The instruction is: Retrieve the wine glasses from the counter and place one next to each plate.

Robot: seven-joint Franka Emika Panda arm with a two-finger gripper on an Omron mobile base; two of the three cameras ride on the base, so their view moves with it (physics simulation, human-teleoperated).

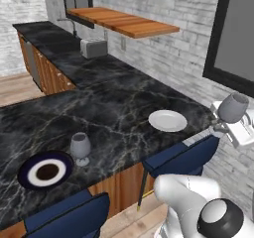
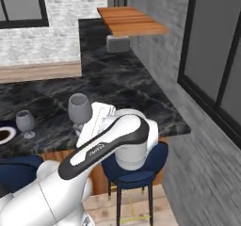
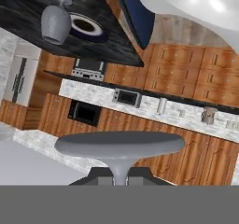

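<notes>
One smoky grey wine glass (image 1: 80, 148) stands upright on the black marble counter (image 1: 114, 103), just right of the dark blue plate (image 1: 46, 171). The white plate (image 1: 167, 120) lies farther right, near the counter's end. My gripper (image 1: 220, 126) is shut on the stem of a second wine glass (image 1: 233, 108), which hangs in the air short of the counter's right end, to the right of the white plate. From the right base, that held glass (image 2: 79, 108) rises above my hand. In the rolled hand view its round foot (image 3: 119, 146) sits just over my gripper (image 3: 120, 177), with the standing glass (image 3: 55, 20) and blue plate (image 3: 86, 26) upside down.
A toaster (image 1: 93, 47) stands at the back of the counter under a wooden wall shelf (image 1: 124, 23). Two blue stools (image 1: 183, 157) (image 1: 69, 214) are tucked against the counter's front. A brick wall with a dark-framed window (image 1: 233, 38) closes off the right side.
</notes>
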